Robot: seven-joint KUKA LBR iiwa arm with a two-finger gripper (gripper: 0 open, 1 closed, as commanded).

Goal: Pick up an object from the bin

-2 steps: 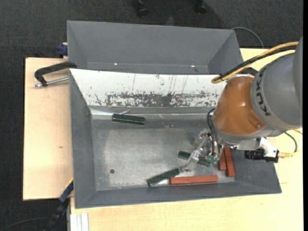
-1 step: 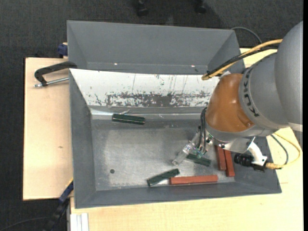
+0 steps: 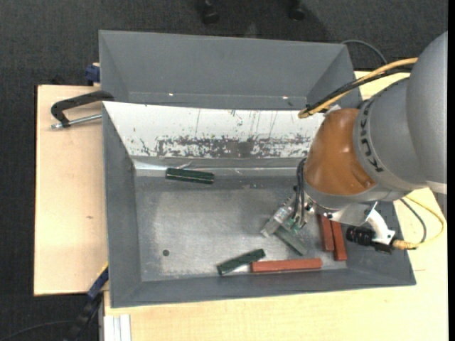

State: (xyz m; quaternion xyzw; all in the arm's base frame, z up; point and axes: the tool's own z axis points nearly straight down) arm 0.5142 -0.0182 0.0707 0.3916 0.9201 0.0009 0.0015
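My gripper (image 3: 286, 227) is low over the bin floor at the right, below the orange wrist cover. A red-orange bar (image 3: 286, 265) lies flat along the front wall just in front of it. Touching the bar's left end is a dark green stick (image 3: 240, 262), slightly tilted. Right of the gripper, a red-brown bar (image 3: 333, 236) lies lengthwise and is partly hidden under the arm. I see nothing clearly held.
Another dark green stick (image 3: 189, 176) lies at the foot of the back wall, left of centre. A small dark speck (image 3: 166, 253) sits on the floor at the front left. The arm covers the bin's right side.
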